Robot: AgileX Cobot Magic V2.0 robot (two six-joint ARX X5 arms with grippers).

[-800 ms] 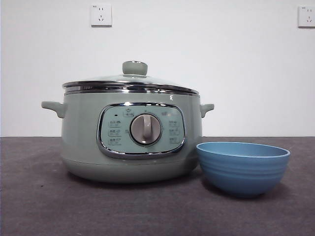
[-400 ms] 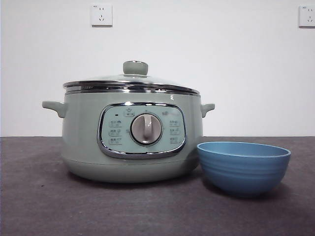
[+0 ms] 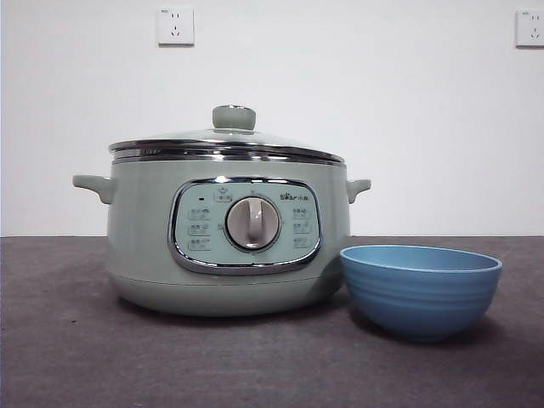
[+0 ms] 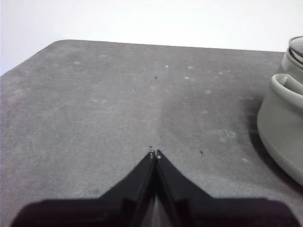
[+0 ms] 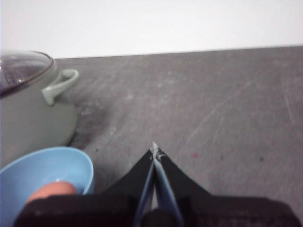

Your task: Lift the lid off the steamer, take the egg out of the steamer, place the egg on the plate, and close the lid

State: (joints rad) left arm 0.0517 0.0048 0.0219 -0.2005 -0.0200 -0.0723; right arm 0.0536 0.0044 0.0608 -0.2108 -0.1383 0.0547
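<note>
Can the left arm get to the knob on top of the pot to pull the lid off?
Probably yes. The left gripper hangs shut over bare table beside the steamer, and nothing covers the knob on the lid. It would have to open its jaws first.

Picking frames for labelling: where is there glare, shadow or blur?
Front view: sharp, glare on the lid rim and the steamer panel frame, soft shadow under the plate. Left wrist view: sharp, shadow beside the steamer. Right wrist view: soft overall, plate blurred.

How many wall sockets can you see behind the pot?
2: one socket high on the wall above the steamer, another socket at the top right corner, cut by the picture's edge.
</note>
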